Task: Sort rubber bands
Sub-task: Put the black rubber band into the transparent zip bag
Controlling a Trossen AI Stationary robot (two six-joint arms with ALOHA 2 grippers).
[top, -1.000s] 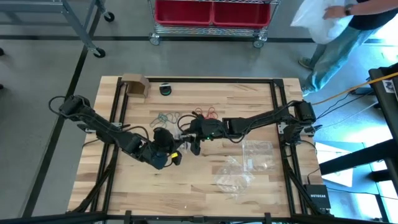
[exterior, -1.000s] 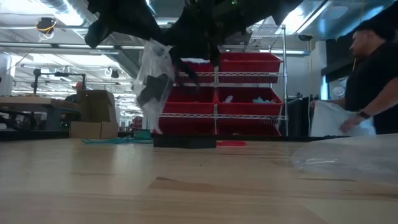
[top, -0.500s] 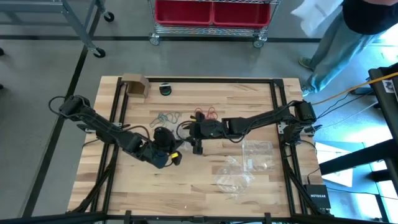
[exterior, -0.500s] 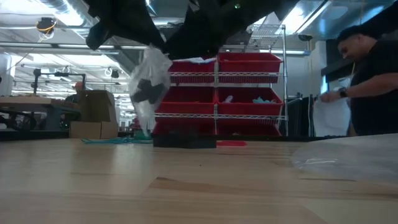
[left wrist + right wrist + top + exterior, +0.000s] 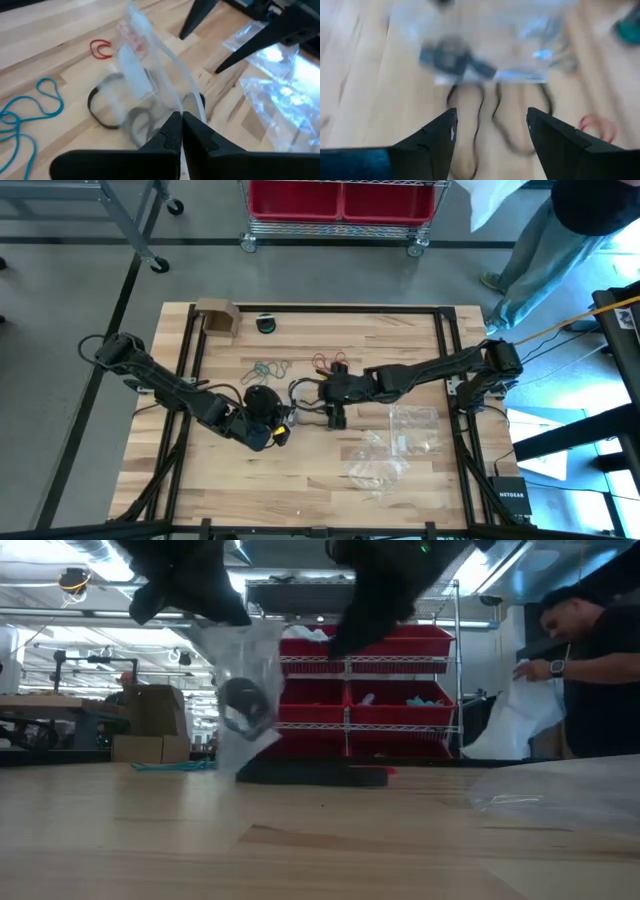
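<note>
My left gripper (image 5: 181,122) is shut on a clear plastic zip bag (image 5: 142,75) that holds black rubber bands (image 5: 243,700); in the low view the bag hangs below it. More black rubber bands (image 5: 495,120) lie loose on the wood by the bag. Teal rubber bands (image 5: 268,367) and red rubber bands (image 5: 330,362) lie farther back. My right gripper (image 5: 338,418) stands open to the bag's right, above the table, with nothing between its fingers (image 5: 555,145). My left gripper pinches an edge of the clear bag (image 5: 175,107) between its two shut fingers, which slant downward. The bag hangs from the fingers with the black bands low inside it. I cannot tell whether its lower end (image 5: 235,762) touches the table.
Two more clear bags (image 5: 415,430) (image 5: 375,465) lie on the table's right half. A cardboard box (image 5: 218,315) and a small black round thing (image 5: 265,323) sit at the far edge. A person (image 5: 590,670) handles a white bag beyond the right side.
My right gripper has drawn away from the bag toward the table's right edge and tipped further downward. The bag, which was between both grippers, now hangs from my left gripper alone and has swung lower.
</note>
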